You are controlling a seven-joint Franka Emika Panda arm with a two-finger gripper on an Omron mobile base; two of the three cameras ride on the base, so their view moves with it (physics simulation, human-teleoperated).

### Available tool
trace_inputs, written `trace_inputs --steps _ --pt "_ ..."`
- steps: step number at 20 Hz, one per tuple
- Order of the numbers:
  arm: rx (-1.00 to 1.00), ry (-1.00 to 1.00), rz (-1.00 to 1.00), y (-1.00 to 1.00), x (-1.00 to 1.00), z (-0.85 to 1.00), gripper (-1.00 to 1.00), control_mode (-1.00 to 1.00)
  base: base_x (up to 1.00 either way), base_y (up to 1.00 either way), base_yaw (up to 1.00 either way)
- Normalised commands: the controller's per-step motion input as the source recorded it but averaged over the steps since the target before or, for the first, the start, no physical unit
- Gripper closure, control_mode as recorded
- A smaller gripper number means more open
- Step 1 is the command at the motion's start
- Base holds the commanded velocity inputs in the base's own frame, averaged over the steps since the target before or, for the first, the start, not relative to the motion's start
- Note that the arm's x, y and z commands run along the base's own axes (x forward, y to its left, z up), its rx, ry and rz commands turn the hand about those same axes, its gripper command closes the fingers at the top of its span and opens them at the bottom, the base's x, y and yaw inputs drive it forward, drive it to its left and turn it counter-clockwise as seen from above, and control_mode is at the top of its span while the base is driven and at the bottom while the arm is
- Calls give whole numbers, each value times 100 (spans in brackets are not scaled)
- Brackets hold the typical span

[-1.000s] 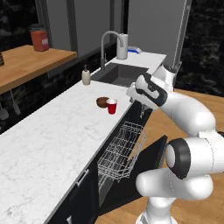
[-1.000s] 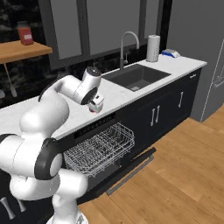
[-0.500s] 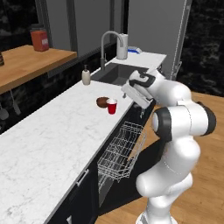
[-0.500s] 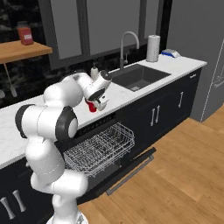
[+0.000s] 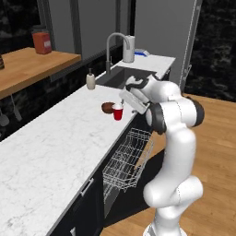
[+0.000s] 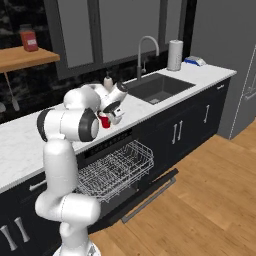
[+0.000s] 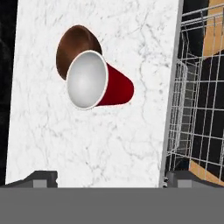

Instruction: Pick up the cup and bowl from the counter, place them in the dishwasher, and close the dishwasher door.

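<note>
The red cup [image 5: 118, 112] [image 6: 104, 121] stands upright on the white marble counter [image 5: 55, 147] near its front edge. The dark brown bowl [image 5: 108, 107] touches it on the far side. In the hand view the cup [image 7: 98, 85] shows its white inside, with the bowl [image 7: 76, 43] behind it. My gripper [image 5: 132, 103] [image 6: 114, 113] [image 7: 109, 178] hovers open just above and beside the cup, holding nothing. Below the counter edge the dishwasher's wire rack [image 5: 129, 156] [image 6: 115, 170] [image 7: 197, 87] is pulled out. The dishwasher door [image 6: 150, 192] lies folded down.
A sink [image 5: 120, 76] [image 6: 159, 87] with a tall faucet [image 5: 114, 39] [image 6: 146, 47] lies further along the counter. A soap bottle [image 5: 91, 80], a paper towel roll [image 6: 174, 55] and a wooden shelf [image 5: 27, 67] with a red canister [image 5: 41, 42] are nearby.
The arm has swung in toward the counter, bringing the hand from over the rack to just above the cup. The jaws stayed open. Cup and bowl have not moved.
</note>
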Motion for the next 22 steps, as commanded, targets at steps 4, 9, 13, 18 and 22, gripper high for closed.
trace_inputs --steps 4,9,13,18,22 --pt "0 1 0 10 68 -40 -100 -100 0 0 0" --pt "0 0 0 1 56 -42 -100 -100 0 0 0" --pt "0 0 0 0 43 -30 -100 -100 0 0 0" --pt "0 0 0 2 42 -27 -100 -100 0 0 0" --pt "0 0 0 8 16 -13 -100 -100 0 0 0"
